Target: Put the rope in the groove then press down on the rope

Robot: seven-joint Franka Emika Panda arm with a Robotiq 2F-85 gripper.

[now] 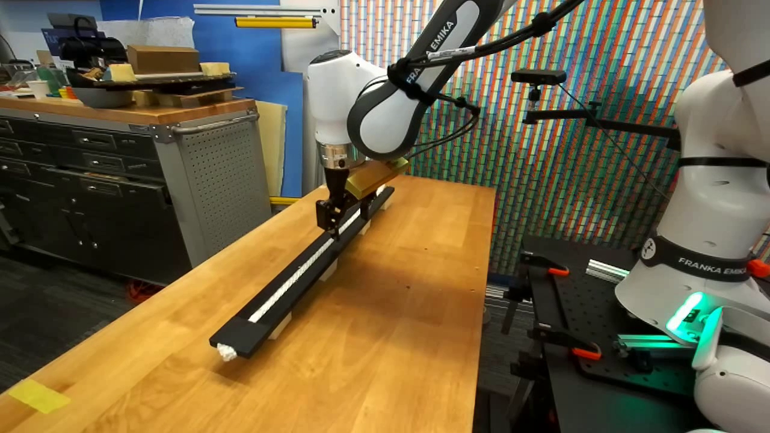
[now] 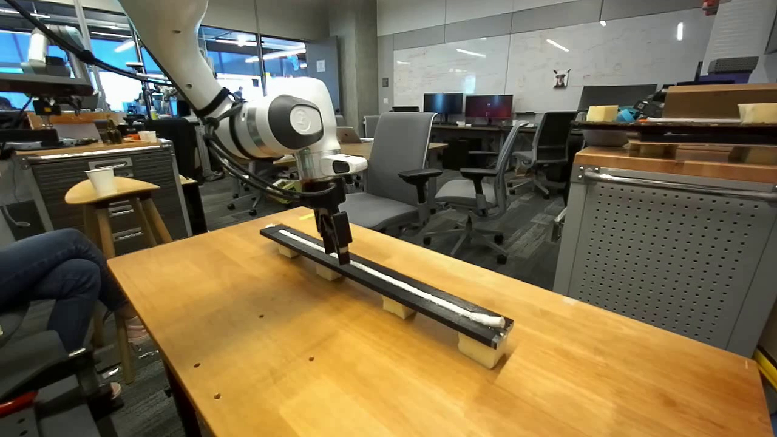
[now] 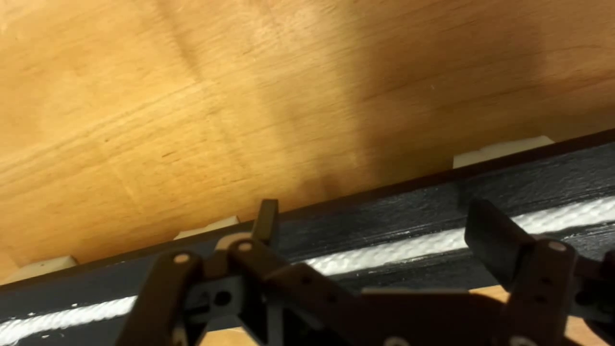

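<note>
My gripper stands released, jaws wide apart over the rope, which lies along the groove of the black bar. The bar rests on 4 blocks, lengthwise on the bench, nearer its long edge beside the grey cabinet.

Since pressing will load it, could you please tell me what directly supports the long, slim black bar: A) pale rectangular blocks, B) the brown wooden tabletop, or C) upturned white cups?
A: in both exterior views, pale rectangular blocks stand between the bar and the tabletop, keeping it raised.
</note>
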